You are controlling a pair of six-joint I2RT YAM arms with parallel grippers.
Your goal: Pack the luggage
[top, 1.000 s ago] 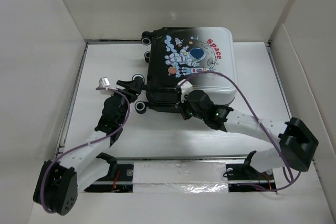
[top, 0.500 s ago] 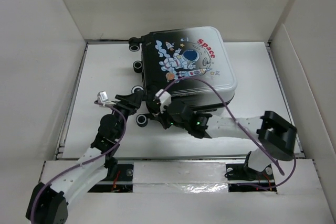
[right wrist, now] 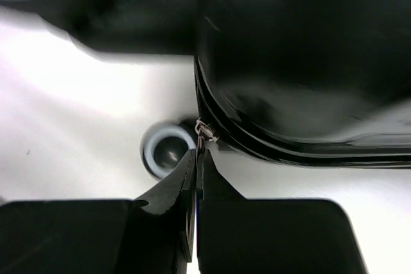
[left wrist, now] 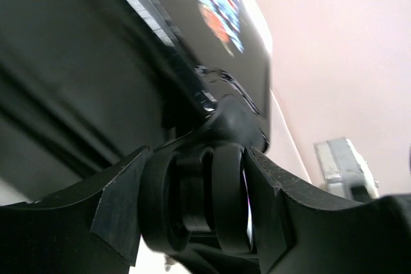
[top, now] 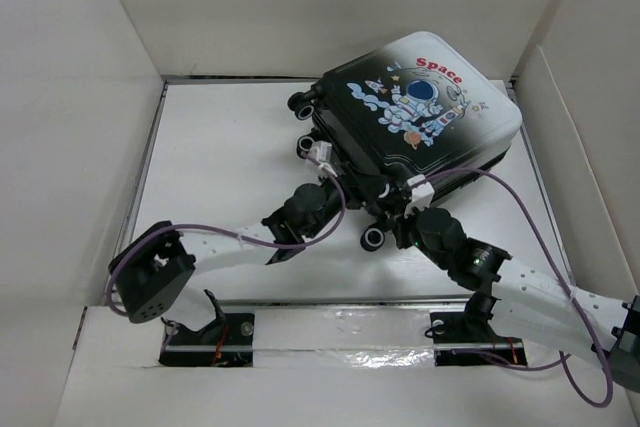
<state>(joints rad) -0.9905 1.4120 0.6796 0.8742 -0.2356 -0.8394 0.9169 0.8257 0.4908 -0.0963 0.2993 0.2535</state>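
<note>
Currently a caster wheel (left wrist: 212, 210) of the luggage (top: 420, 107) is clamped between the half-spread fingers of the left gripper (left wrist: 198, 153), with the shell just beyond. The right gripper (right wrist: 196, 158) is closed tight, tips touching a zipper pull (right wrist: 204, 130) on the case's near edge; a grip cannot be confirmed. Since a second ago the case has been swung rightward and turned. Its closed white-to-black shell is printed with an astronaut and red "Space".
</note>
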